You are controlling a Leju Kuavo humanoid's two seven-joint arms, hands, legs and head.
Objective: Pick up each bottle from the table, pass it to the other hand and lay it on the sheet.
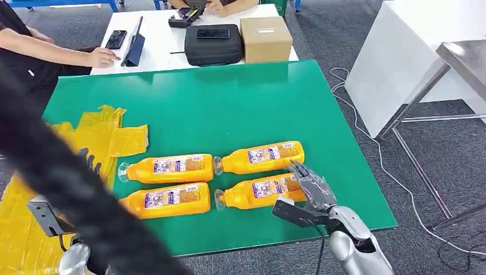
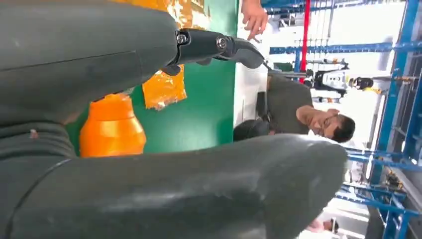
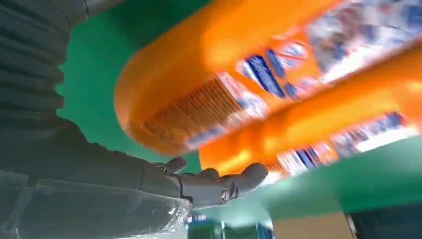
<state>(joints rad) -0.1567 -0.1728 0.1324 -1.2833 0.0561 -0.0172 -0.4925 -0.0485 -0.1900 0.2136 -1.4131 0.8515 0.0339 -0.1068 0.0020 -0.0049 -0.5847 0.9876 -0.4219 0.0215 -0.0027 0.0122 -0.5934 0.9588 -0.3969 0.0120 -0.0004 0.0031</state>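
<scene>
**Four orange bottles lie on green table as robot's right hand reaches the nearest**

Four orange bottles lie on their sides in two pairs on the green table point(image 1: 229, 103), caps pointing to 9 o'clock in the head view. The far-left bottle point(image 1: 166, 168) and near-left bottle point(image 1: 166, 200) sit just beside the crumpled yellow sheet point(image 1: 100, 134), which spreads at 9 o'clock off the table's left edge. The far-right bottle point(image 1: 261, 156) lies behind the near-right bottle point(image 1: 258, 192). The right hand point(image 1: 309, 192), at 5 o'clock, rests with fingers spread against the base end of the near-right bottle; they do not grip it. The left hand point(image 2: 149, 124) hangs at 7 o'clock over the sheet, several fingers extended, thumb apart, holding nothing. At 12 o'clock, a white table point(image 1: 160, 40) carries a black case point(image 1: 213, 46) and cardboard box point(image 1: 265, 39); a person's hand point(image 1: 103, 57) rests there
</scene>
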